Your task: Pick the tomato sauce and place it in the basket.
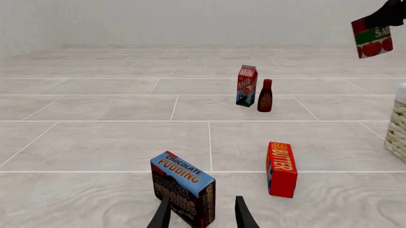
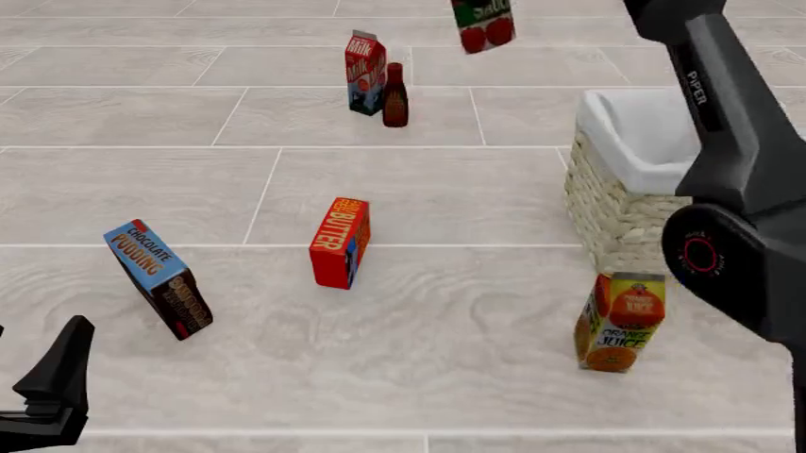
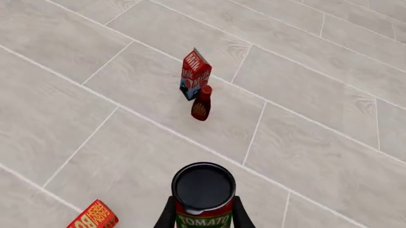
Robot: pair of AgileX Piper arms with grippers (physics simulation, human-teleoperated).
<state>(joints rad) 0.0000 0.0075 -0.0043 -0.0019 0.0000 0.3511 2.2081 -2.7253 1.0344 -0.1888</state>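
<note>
The tomato sauce (image 3: 204,190) is a small can with a dark top, and my right gripper (image 3: 204,214) is shut on it, holding it high above the floor. In the front view the can (image 2: 482,24) hangs at the top edge, left of and beyond the basket (image 2: 605,203). The basket is pale wicker with white lining. In the left wrist view the can (image 1: 373,38) shows in the air and the basket's edge (image 1: 398,128) is at the side. My left gripper (image 1: 203,216) is open and empty, low down close to the chocolate pudding box (image 1: 182,187).
A milk carton (image 2: 364,72) and a dark red-brown bottle (image 2: 394,96) stand together at the back. A red butter box (image 2: 340,243) stands mid-floor. An orange juice carton (image 2: 620,321) stands in front of the basket. The right arm (image 2: 724,179) rises over the basket.
</note>
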